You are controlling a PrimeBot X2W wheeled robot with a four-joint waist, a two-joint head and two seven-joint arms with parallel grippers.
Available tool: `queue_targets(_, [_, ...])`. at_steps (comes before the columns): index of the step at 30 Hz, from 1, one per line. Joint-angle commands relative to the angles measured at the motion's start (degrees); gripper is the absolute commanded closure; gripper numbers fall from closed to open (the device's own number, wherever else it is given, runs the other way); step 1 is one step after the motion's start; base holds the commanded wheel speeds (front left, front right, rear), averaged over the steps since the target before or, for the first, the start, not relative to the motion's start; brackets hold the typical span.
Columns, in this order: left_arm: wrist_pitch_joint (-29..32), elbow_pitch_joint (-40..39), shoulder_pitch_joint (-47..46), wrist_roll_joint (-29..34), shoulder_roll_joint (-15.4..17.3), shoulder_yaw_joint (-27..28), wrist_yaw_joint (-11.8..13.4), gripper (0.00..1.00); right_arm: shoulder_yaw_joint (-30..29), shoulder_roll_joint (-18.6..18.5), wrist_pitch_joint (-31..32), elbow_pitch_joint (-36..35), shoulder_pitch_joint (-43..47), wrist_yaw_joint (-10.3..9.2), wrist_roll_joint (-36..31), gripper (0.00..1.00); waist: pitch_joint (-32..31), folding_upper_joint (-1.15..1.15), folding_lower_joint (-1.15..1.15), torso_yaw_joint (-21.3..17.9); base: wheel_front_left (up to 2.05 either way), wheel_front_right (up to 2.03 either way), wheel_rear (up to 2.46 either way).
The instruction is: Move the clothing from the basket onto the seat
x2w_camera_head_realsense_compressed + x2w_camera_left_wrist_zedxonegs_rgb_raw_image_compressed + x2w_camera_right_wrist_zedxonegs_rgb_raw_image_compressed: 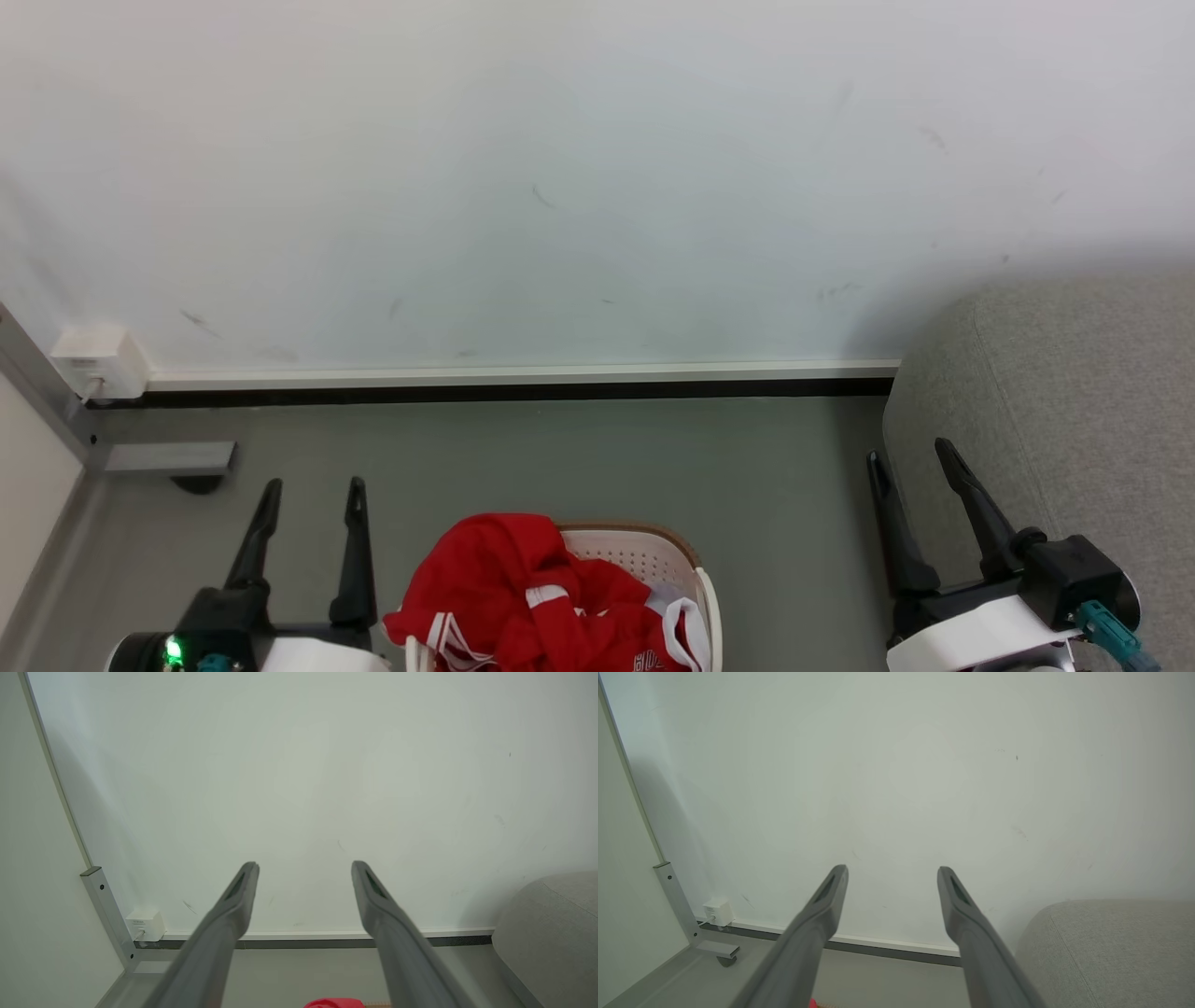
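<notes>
Head view: red white-trimmed basketball clothing point(523, 597) lies heaped in the oval cream perforated plastic basket point(653, 558); my left gripper point(314, 485) hangs left of the basket, my right gripper point(907, 451) to its right, by the grey fabric sofa seat point(1074, 392). Left wrist view: fingers point(229, 914) spread, empty. Right wrist view: the same. The clothing looks light and limp; I'd pinch the highest fold

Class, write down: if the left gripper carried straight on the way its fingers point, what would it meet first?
Probably the white wall: the left gripper is open and its fingers frame bare wall, with nothing in between. Depth is hard to judge.
</notes>
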Motion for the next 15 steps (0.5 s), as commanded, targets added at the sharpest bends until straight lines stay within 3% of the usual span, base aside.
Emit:
queue_targets(1, [0.0, 0.3, 0.5, -0.5, -0.2, 0.2, -0.2, 0.0, -0.1, 0.1, -0.2, 0.0, -0.1, -0.14, 0.5, 0.0, 0.0, 0.0, 0.0, 0.0, 0.0, 0.0, 0.0])
queue_targets(15, [0.0, 0.5, 0.0, -0.9, -0.6, 1.3, -0.9, 0.0, -0.1, -0.1, -0.1, 0.0, -0.6, -0.14, 1.5, 0.0, 0.3, 0.0, 0.0, -0.7, 0.0, 0.0, 0.0])
